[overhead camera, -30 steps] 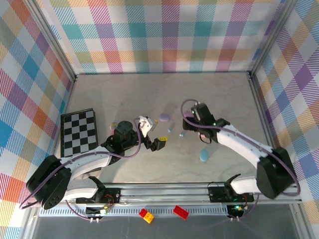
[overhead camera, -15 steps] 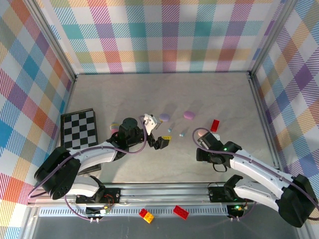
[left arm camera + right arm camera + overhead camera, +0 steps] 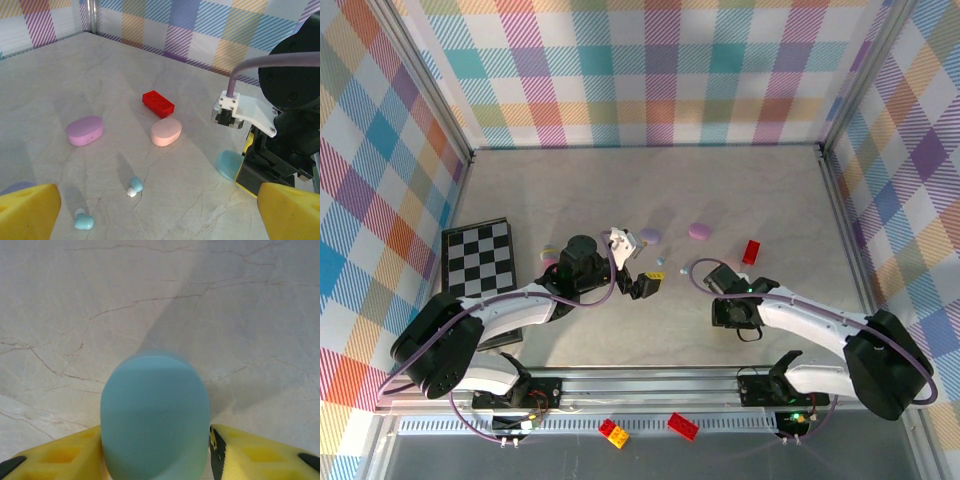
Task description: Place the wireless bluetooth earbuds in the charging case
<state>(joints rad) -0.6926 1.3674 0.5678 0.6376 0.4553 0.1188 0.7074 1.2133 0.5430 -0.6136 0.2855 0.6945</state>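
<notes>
My right pincer (image 3: 156,460) is pinching the teal oval plastic charging case (image 3: 155,410). The case sits between my yellow fingers (image 3: 55,455) with both of its sides touching them, with the pale marbled table top (image 3: 225,300) around it in view. I cannot tell whether it rests on the table or is lifted clear.

My left pincer (image 3: 159,215) is spread wide, with bare table between its two yellow fingertips (image 3: 27,212). Two tiny teal stemmed plastic earbuds (image 3: 83,220) lie just ahead of it, apart from both fingertips. My landmark is the red plastic toy brick (image 3: 158,104), and both buds are on the near side of it. The first is close to the fingertip on the left of my left wrist view. The second earbud (image 3: 134,186), which has a white tip, lies nearer the brick and close to the middle of the gap between my fingertips. The two buds are near each other but not touching.

The teal case also shows in my left wrist view, lower and to the right of the brick, with my right pincer around it. It is well apart from both buds.

Farther out, a pale pink oval plastic case (image 3: 166,131) lies just beside the brick on its near side. A mauve oval plastic case (image 3: 84,130) lies to the left of the brick, a little nearer to me. Beyond the brick stands the pastel plaid wall (image 3: 200,25).
</notes>
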